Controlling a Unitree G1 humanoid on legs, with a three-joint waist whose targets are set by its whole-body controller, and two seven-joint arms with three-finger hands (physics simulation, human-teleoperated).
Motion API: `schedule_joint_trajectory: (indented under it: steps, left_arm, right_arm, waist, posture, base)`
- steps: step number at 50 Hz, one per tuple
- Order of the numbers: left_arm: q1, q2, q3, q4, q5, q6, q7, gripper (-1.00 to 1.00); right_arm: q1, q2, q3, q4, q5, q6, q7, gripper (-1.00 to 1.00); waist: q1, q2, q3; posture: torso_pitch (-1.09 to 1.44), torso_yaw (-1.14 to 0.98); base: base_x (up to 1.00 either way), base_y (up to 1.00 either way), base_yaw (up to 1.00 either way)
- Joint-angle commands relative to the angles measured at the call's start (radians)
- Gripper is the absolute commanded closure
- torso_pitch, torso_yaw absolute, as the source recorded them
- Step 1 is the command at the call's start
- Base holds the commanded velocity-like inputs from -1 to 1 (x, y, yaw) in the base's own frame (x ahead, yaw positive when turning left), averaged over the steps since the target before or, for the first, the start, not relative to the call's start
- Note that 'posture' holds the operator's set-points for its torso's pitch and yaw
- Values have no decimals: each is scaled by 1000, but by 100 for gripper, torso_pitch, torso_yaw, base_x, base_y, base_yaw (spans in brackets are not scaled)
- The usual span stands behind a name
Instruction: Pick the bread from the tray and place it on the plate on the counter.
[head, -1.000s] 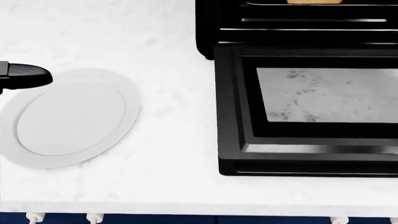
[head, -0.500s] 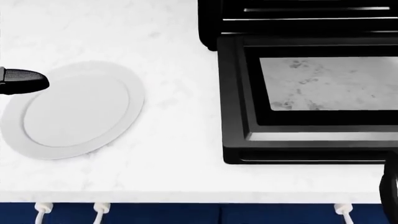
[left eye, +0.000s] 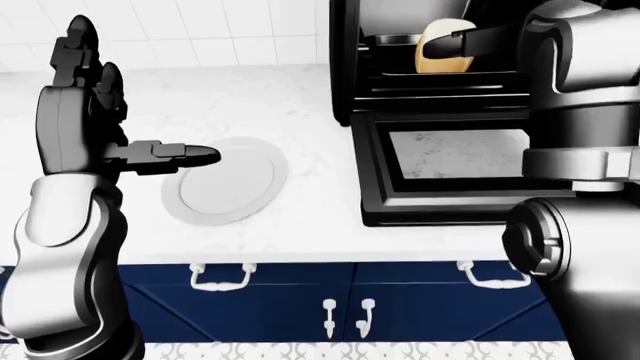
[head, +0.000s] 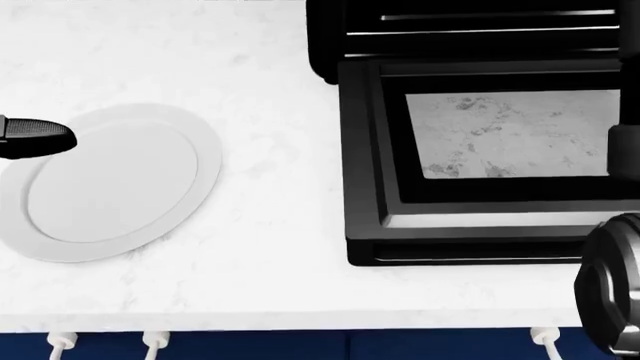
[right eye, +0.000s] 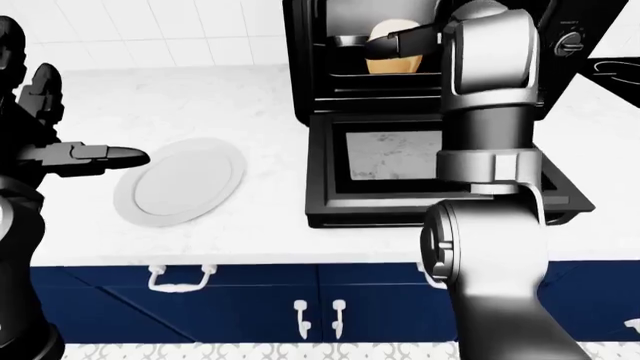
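The bread (left eye: 443, 54), a tan loaf, stands on the dark tray (left eye: 393, 39) inside the open black toaster oven (left eye: 345, 45), at the top of the left-eye view. My right hand (right eye: 400, 43) reaches into the oven. One dark finger (left eye: 470, 41) lies across the bread's near side, and my forearm hides the rest of the hand. The white plate (head: 110, 184) lies on the counter left of the oven. My left hand (left eye: 120, 105) is open and empty, raised left of the plate, with one finger (head: 35, 137) over its rim.
The oven door (head: 500, 150) lies folded down flat on the white marble counter (head: 270, 247), right of the plate. My right elbow (head: 610, 292) hangs over the counter's near edge. Blue cabinet doors (left eye: 330, 300) sit below. White wall tiles (left eye: 230, 30) stand behind.
The head view has shifted, so the camera has moved; the bread has left its top edge. My right arm has come into that view at the bottom right. The plate and oven stay put.
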Motion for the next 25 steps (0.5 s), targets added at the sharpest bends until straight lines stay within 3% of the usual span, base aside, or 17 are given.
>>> schedule_joint_trajectory:
  steps: [1,25]
  left_arm:
    - [-25,15,13,-28,3,-30,4,-100]
    - [-19,19,19,-32,0,-30,2,-100]
  right_arm:
    - [-46,-9,0,-20,11,-51,-20,-100]
    - [-34,11,12,91,68,-129,-57,-100]
  waist:
    - [0,0,-31]
    - [0,-2,-31]
  posture:
    - [0,0]
    - [0,0]
  base:
    - [0,0,0]
    - [0,0,0]
